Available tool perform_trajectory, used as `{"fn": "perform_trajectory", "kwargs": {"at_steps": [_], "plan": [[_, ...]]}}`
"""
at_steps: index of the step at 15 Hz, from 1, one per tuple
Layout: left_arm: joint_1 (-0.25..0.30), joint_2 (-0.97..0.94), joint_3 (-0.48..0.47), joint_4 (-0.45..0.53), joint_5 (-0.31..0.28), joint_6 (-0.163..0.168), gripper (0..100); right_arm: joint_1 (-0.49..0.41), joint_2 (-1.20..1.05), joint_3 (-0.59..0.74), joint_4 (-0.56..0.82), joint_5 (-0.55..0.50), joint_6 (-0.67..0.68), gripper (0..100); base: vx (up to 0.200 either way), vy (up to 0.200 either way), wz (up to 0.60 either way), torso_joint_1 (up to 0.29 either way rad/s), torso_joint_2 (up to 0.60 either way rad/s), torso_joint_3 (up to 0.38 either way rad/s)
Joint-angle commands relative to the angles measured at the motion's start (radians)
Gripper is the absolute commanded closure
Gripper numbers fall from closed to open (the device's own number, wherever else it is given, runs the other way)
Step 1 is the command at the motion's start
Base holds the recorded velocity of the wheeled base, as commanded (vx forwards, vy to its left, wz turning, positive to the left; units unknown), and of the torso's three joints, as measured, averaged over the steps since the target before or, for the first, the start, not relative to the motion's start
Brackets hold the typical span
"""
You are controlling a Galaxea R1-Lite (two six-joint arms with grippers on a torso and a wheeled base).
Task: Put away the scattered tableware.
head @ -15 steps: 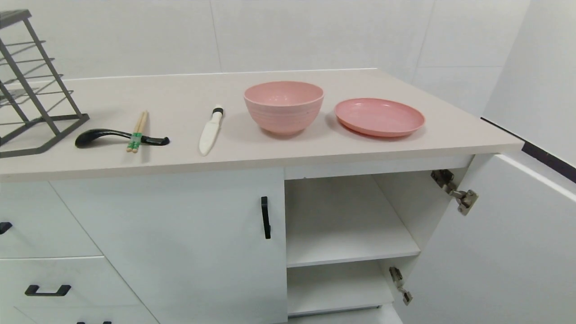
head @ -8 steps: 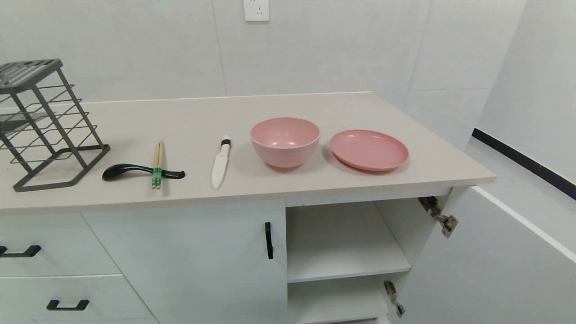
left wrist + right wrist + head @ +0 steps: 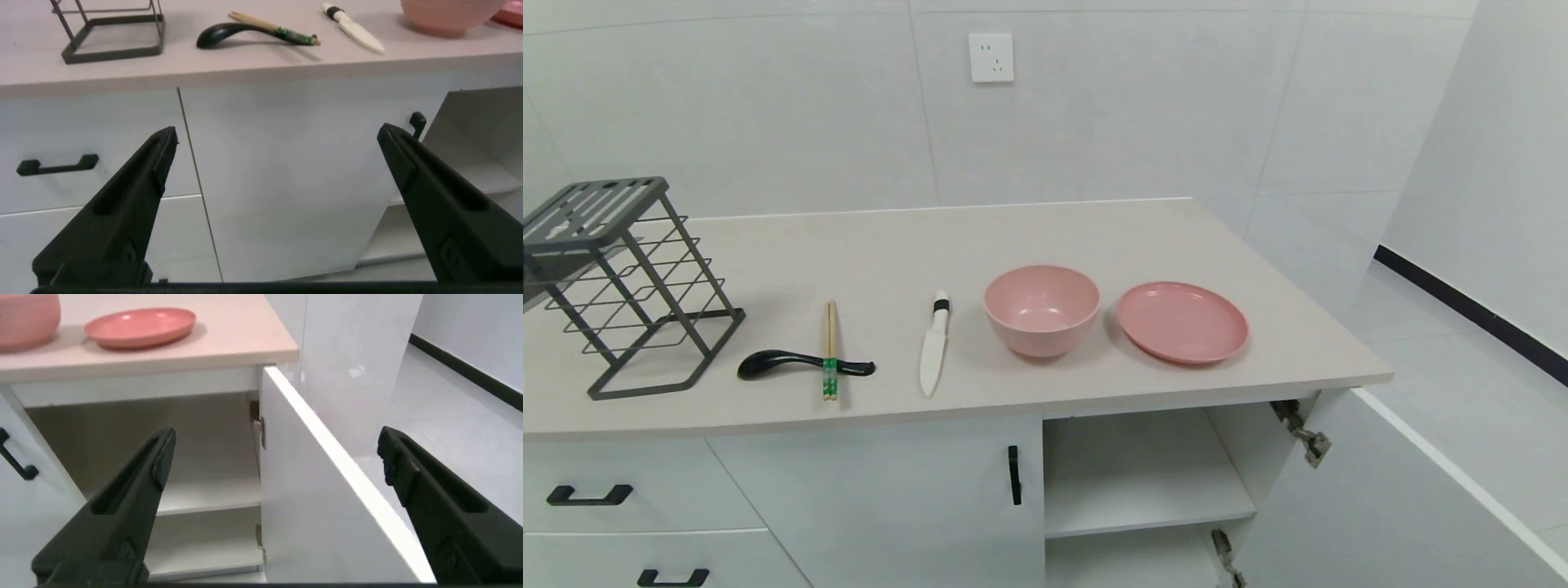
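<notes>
1. A white tiled wall (image 3: 1135,122) fills the upper half of the head view.
2. The beige desk (image 3: 1013,237) runs across the middle of the frame.
3. Below it, lower right, the white cabinet (image 3: 874,498) stands with its right door (image 3: 1380,523) swung open, baring a shelf (image 3: 1143,490).
4. A dark wire rack (image 3: 629,278) stands upright on the desk at centre left.
5. The left tool (image 3: 278,135) has its fingers spread wide, holding nothing, and faces the closed cabinet front.
6. The right tool (image 3: 278,437) is likewise spread wide and empty, and faces the open compartment.
7. The pink plate (image 3: 1182,320) lies right of centre, near the desk's front edge.
8. The pink bowl (image 3: 1041,309) sits upright just left of the plate.
9. A cream knife (image 3: 934,347) lies left of the bowl, apart from it.
10. A black spoon (image 3: 784,362) lies between the knife and the rack.
11. The chopsticks (image 3: 830,351) rest across the spoon's handle.
12. A wall socket (image 3: 992,57) sits at upper centre.
</notes>
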Motion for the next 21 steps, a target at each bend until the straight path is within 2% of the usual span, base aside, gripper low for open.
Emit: {"fn": "perform_trajectory", "kwargs": {"at_steps": [1,13,21], "plan": [[0.000,0.001,0.000,0.000,0.001,0.000,0,0.000,0.001,0.000,0.000,0.000,0.000,0,0.000,0.000,0.00,0.237,-0.51,-0.271],[0.000,0.001,0.000,0.000,-0.001,0.002,0,0.000,0.001,0.000,0.000,0.000,0.000,0,0.000,0.000,0.00,0.266,-0.55,-0.292],[0.000,0.001,0.000,0.000,-0.001,0.002,0,0.000,0.001,0.000,0.000,0.000,0.000,0,0.000,0.000,0.00,0.031,-0.06,-0.031]]}}
